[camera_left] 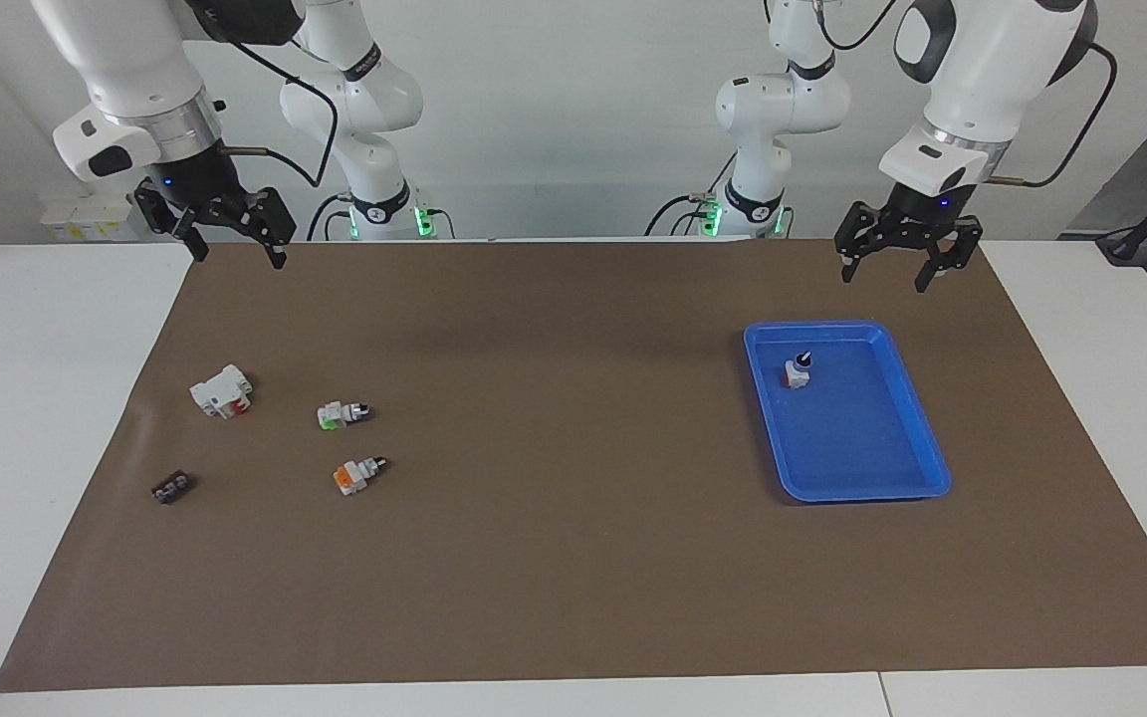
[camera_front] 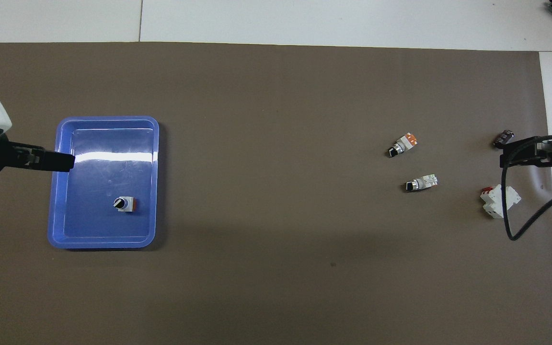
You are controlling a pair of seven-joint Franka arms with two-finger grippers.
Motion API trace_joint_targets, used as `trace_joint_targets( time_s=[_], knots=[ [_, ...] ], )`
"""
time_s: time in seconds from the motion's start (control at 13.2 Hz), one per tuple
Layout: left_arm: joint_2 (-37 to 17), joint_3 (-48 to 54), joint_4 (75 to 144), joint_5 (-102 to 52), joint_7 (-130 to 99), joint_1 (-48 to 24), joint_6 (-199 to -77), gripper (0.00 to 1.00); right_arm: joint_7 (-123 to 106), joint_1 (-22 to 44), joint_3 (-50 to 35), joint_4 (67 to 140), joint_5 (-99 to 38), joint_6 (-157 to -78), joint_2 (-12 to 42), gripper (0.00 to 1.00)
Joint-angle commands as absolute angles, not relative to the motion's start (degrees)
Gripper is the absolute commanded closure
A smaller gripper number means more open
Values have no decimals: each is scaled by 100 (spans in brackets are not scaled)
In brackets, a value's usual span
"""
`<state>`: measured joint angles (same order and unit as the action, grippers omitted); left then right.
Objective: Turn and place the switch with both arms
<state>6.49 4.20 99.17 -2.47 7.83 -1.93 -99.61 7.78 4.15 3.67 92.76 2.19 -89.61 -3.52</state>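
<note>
The switch (camera_left: 798,370), with a white body, an orange-red end block and a black knob on top, stands upright in the blue tray (camera_left: 892,485), in the part nearer the robots. It also shows in the overhead view (camera_front: 124,204) inside the tray (camera_front: 103,243). My left gripper (camera_left: 889,271) is open and empty, raised in the air beside the tray and apart from the switch; in the overhead view (camera_front: 65,161) it covers the tray's rim. My right gripper (camera_left: 238,254) is open and empty, raised at the right arm's end (camera_front: 508,155).
A green-ended switch (camera_left: 343,413) (camera_front: 421,182), a paler orange switch (camera_left: 356,475) (camera_front: 402,145), a white block with red (camera_left: 221,390) (camera_front: 499,200) and a small dark part (camera_left: 173,487) (camera_front: 503,138) lie on the brown mat toward the right arm's end.
</note>
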Motion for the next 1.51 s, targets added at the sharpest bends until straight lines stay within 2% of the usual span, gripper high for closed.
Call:
trace_joint_targets(
  time_s=[0.0,0.15,0.6,1.44],
  knots=[
    [63,413,8738,-149,642,-185,-9002,1,729,387,360,9255,229,-8859,-404,0],
    [-105,404,8377,-167,615,-185,-8676,1,729,387,352,9255,229,-8859,-404,0],
    [9,326,8367,26,255,-167,-8193,0,729,387,352,9255,229,-8859,-404,0],
    [-26,290,8271,70,299,-149,-8086,0,729,387,352,9255,229,-8859,-404,0]
  ],
)
